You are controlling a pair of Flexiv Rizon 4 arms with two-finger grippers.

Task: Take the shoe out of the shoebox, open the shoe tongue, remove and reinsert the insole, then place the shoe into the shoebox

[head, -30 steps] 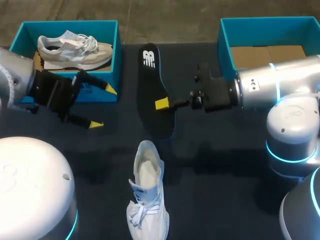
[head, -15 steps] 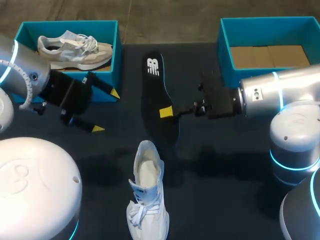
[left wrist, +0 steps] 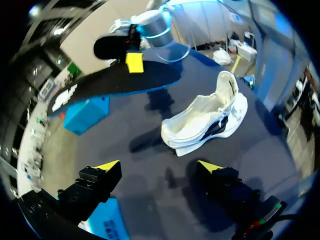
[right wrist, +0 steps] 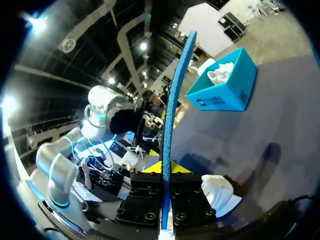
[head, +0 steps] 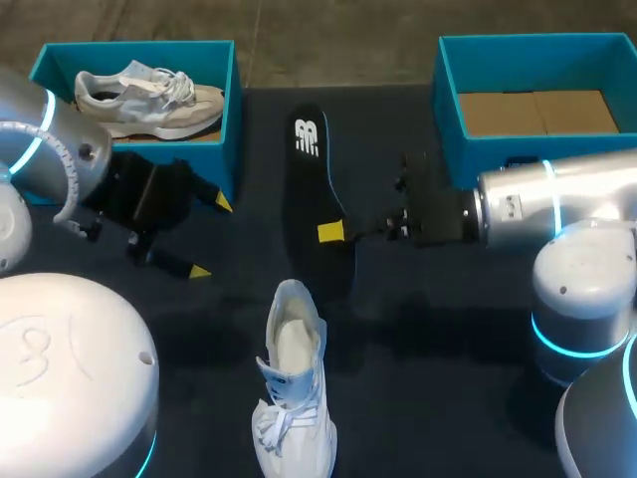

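1. the white shoe [head: 292, 398] on the table [head: 448, 349] runs off the head view's near edge, so its toe is cut away.
2. of the right jaws clamping the insole [head: 317, 199], only one yellow fingertip [head: 330, 233] shows from above; the other is under the insole.
3. the left arm [head: 50, 149] covers the near left corner of the left box [head: 232, 110].
4. the right box [head: 443, 100] is cut by the head view's side edge, and the right arm [head: 557, 204] hides part of its near wall.
5. in the right wrist view the white shoe [right wrist: 220, 192] is mostly behind the jaws' housing.
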